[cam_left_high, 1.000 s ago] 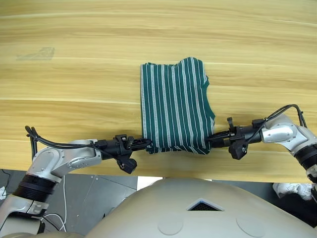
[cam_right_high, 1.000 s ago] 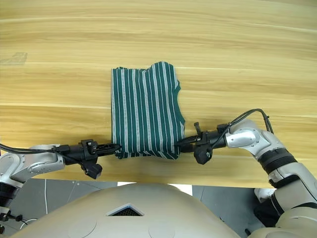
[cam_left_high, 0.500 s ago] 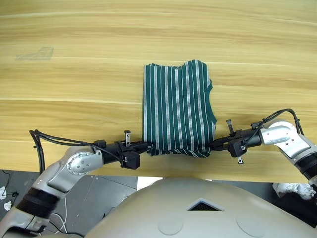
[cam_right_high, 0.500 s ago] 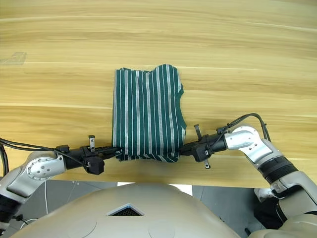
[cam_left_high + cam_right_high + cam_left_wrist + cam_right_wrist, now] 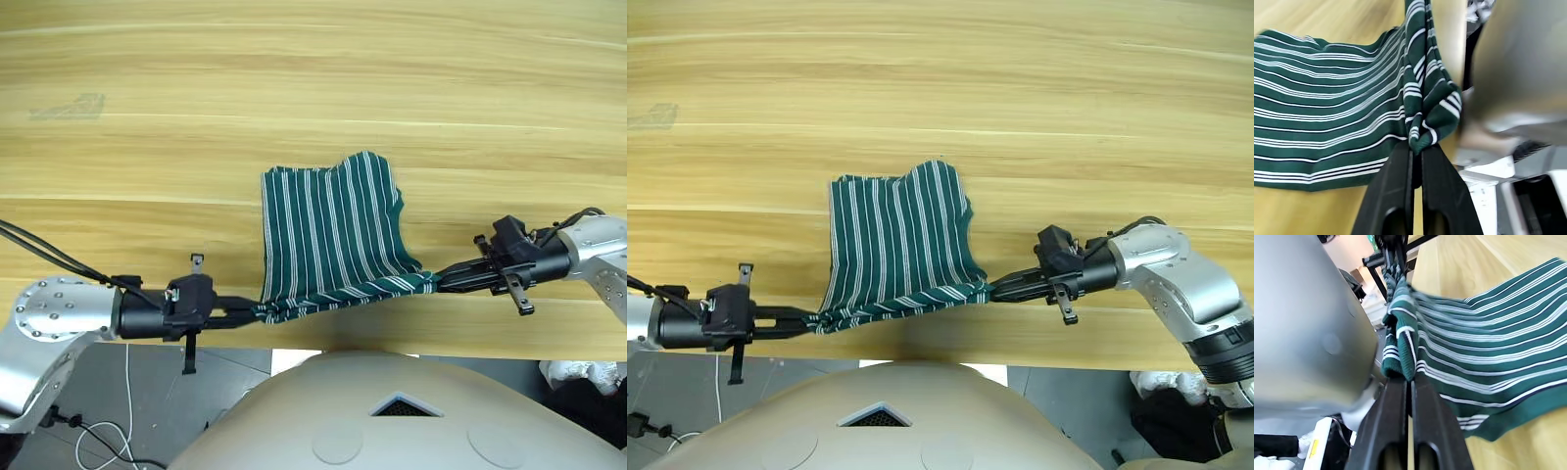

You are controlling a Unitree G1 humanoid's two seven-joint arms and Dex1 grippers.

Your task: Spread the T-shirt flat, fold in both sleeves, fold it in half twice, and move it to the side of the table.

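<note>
The T-shirt (image 5: 333,230) is dark green with thin white stripes, folded into a narrow panel near the table's front edge. Its near hem is lifted off the wood and stretched between both grippers; the far part still rests on the table. My left gripper (image 5: 257,310) is shut on the hem's left corner (image 5: 1422,129), over the wood near the table's front edge. My right gripper (image 5: 434,282) is shut on the hem's right corner (image 5: 1400,360), just above the front edge. The hem sags slightly between them.
The light wooden table (image 5: 196,117) stretches wide to the left, right and far side of the shirt. A faint grey mark (image 5: 71,106) lies at the far left. Its front edge (image 5: 549,351) runs on my side of both grippers.
Both grippers have lifted the near hem and pulled apart, the left one swinging out toward the table edge. The shirt's near end now hangs stretched, and its far end has slid nearer and left.
</note>
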